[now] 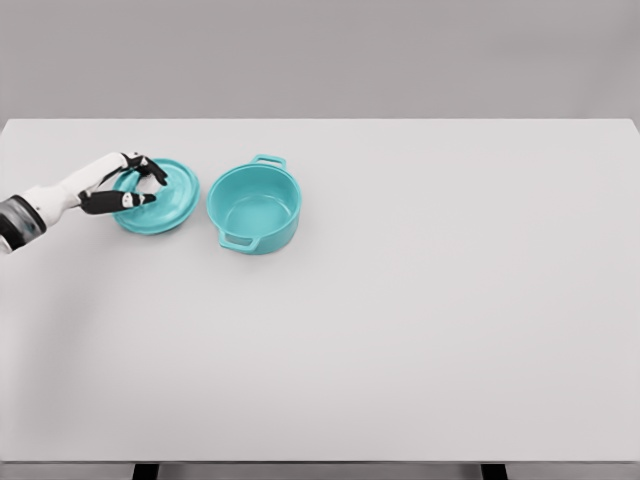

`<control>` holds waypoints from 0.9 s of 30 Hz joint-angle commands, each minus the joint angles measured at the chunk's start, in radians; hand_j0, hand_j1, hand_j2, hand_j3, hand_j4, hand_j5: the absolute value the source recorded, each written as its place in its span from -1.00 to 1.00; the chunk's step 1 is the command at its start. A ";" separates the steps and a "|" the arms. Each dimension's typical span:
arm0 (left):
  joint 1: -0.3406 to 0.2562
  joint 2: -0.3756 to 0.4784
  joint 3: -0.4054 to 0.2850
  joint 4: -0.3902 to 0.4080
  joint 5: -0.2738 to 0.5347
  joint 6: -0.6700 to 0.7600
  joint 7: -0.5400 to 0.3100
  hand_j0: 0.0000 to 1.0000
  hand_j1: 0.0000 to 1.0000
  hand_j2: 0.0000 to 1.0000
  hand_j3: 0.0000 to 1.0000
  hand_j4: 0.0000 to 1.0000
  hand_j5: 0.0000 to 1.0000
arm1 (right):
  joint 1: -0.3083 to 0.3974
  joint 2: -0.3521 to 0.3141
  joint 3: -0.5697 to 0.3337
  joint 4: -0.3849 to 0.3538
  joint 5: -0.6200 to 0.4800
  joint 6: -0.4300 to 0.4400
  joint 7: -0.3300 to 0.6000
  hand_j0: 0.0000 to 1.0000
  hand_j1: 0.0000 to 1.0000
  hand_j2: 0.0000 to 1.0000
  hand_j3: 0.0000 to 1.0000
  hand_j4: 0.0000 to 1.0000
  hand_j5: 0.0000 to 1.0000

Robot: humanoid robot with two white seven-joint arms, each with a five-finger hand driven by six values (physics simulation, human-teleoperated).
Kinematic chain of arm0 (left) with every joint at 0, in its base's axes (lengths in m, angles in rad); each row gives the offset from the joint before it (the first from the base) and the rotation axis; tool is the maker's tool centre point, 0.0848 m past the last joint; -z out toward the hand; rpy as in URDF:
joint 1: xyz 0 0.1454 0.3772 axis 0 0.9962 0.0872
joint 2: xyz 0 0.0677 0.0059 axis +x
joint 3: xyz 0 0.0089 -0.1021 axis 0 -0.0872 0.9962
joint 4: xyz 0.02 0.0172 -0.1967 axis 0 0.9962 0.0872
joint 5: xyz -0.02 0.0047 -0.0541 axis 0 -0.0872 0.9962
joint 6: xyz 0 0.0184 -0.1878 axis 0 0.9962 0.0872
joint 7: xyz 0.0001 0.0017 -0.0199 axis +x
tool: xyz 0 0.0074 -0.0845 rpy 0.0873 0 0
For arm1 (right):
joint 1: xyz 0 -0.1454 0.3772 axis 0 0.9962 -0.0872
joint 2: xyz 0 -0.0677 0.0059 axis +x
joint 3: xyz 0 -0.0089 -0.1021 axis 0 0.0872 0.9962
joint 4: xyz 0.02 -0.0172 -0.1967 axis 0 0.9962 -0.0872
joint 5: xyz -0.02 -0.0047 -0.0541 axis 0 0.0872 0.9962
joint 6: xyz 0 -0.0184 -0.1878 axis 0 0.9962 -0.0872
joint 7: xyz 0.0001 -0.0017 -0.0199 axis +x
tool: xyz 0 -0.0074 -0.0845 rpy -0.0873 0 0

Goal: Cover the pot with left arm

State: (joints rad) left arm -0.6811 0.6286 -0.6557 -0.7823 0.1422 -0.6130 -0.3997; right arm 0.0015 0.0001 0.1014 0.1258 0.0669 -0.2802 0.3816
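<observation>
On table (400,330): pot (254,208) uncovered, empty; left hand (125,185) over lid (160,197).

White left arm (55,200), black-fingered hand (125,185), dark wrist band

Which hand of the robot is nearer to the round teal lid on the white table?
Left. The left hand is over the round teal lid, its fingers spread above the lid's left part. The right hand is out of view, so it cannot be placed.
</observation>
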 commanded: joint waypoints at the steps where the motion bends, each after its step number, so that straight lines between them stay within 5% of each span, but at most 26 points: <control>1: -0.002 0.003 0.002 -0.031 0.008 0.002 -0.001 -0.09 -0.09 -0.09 -0.09 -0.09 -0.09 | 0.000 0.000 0.000 0.000 0.002 0.000 0.000 1.00 1.00 1.00 1.00 1.00 1.00; 27: -0.031 0.006 0.001 -0.106 0.013 0.002 -0.002 -0.08 -0.08 -0.08 -0.08 -0.08 -0.08 | 0.000 0.000 0.000 0.000 0.001 0.000 0.000 1.00 1.00 1.00 1.00 1.00 1.00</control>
State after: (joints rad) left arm -0.7118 0.6353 -0.6567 -0.8767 0.1478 -0.6132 -0.4029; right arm 0.0015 0.0001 0.1014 0.1258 0.0671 -0.2802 0.3816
